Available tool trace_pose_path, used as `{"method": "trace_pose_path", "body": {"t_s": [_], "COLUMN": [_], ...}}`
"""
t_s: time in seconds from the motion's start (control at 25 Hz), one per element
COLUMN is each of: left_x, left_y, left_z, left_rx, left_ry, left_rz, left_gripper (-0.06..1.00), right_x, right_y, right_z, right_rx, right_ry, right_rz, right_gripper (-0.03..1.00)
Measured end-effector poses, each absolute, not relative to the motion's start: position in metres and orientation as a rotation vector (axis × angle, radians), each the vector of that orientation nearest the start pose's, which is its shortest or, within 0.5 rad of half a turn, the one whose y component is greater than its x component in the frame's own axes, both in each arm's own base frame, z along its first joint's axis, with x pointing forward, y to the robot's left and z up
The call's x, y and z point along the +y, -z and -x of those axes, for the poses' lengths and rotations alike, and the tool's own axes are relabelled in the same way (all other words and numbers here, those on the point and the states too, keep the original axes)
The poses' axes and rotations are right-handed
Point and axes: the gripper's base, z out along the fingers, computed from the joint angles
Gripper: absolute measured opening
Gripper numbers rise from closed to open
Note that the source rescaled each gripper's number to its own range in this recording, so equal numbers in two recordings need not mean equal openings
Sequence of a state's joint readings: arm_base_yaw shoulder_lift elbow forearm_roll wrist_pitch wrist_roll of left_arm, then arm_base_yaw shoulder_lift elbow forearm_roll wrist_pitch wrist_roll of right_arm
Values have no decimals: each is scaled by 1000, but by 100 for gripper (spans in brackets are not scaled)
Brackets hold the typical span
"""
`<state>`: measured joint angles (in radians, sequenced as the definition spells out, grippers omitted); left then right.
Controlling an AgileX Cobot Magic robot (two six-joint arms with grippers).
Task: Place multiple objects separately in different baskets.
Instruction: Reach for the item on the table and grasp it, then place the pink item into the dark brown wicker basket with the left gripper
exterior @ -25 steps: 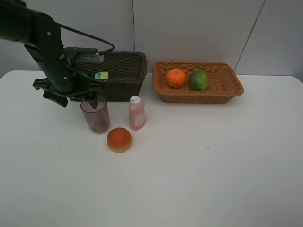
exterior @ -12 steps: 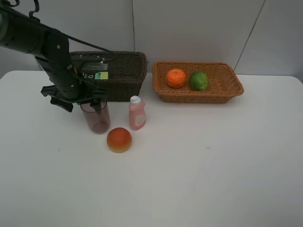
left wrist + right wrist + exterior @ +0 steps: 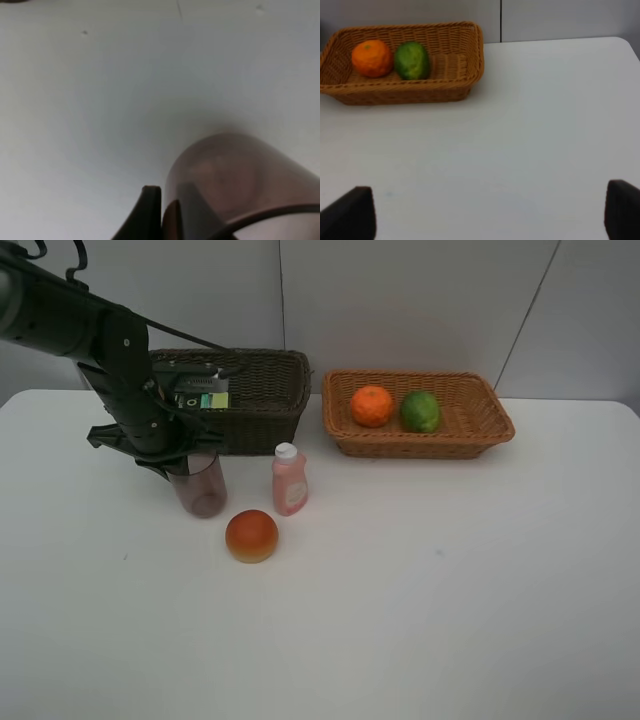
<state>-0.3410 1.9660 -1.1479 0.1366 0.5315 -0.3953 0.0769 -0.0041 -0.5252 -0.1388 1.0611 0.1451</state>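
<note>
My left gripper (image 3: 185, 462) is shut on the rim of the translucent mauve cup (image 3: 201, 488), which stands in front of the dark brown basket (image 3: 270, 390). In the left wrist view one finger (image 3: 148, 212) is outside the cup's (image 3: 240, 175) wall and the other inside. The pink bottle (image 3: 289, 480) stands to the cup's right, with the red-orange fruit (image 3: 251, 535) in front. The orange (image 3: 371, 405) and the green fruit (image 3: 420, 411) lie in the light tan basket (image 3: 500, 420). A dark item with a green label (image 3: 207, 400) lies in the dark basket. My right gripper (image 3: 485, 212) is open over bare table.
The right wrist view shows the tan basket (image 3: 477, 55) with the orange (image 3: 371, 58) and the green fruit (image 3: 412, 60) at the far side. The white table (image 3: 450, 570) reaches the wall behind the baskets. The left arm covers part of the dark basket's left end.
My left gripper has come down over the mauve cup and closed on its rim. The cup has shifted slightly to the left. Nothing else moved.
</note>
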Motion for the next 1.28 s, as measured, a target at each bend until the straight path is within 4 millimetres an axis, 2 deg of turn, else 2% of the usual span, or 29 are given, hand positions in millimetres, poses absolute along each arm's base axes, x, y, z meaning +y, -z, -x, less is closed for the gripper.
{"method": "trace_pose_path", "body": {"t_s": [0.76,0.88,1.08,1.28], "left_x": [-120,-120,-121,-125], "left_y": [-135,-153,-210,-256], "left_z": [-352,-351,-355,-367], "left_rx": [2837,2837,2761,2647], "left_ry": [74,75,105,149], "left_rz": [-24,-11,6,-4], "left_gripper": [0,0,0,0], "right_x": [-12,-12,-12,-12], "right_y": [-285,-285,-285,-285], "right_z": [8,8,8,8], "right_rx": [2006,2006,2006,2006], "right_ry": [23,23,23,23], "right_rz": [-77,-77,-77,-77], "right_gripper": [100,100,100,100]}}
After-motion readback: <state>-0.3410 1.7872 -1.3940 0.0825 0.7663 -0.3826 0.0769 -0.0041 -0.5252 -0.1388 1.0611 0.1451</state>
